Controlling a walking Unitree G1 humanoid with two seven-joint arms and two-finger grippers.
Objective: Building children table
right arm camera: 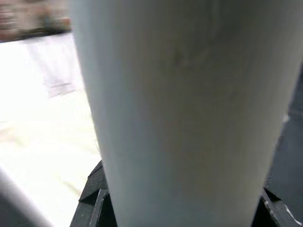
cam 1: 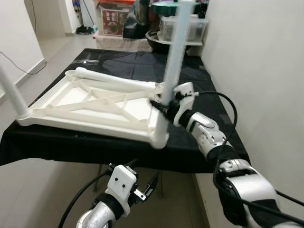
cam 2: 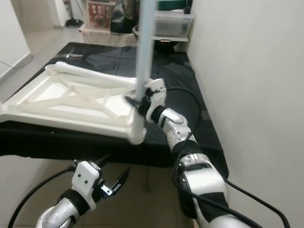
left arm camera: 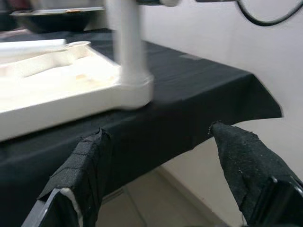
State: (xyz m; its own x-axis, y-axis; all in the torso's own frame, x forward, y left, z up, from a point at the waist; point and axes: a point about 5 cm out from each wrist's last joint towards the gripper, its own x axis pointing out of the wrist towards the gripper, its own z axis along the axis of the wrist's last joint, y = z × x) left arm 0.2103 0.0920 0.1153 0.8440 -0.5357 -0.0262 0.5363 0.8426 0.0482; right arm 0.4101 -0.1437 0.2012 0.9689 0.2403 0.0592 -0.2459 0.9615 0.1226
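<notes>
a white plastic table top (cam 1: 90,107) lies upside down on a table with a black cloth (cam 1: 199,90). one white leg (cam 1: 173,61) stands straight up in the near right corner of the table top. the right gripper (cam 1: 163,105) is squeezed shut around this leg, low down, just above the corner. in the right wrist view the leg (right arm camera: 184,118) is very close and the black fingers (right arm camera: 92,194) peek out on both sides of it.

another leg (cam 1: 13,95) stands up at the near left corner. a third leg (cam 1: 116,81) lies flat across the far side of the table top.

the left gripper (cam 1: 148,186) hangs low, in front of the table edge — its fingers (left arm camera: 80,170) are spread wide and hold nothing.
</notes>
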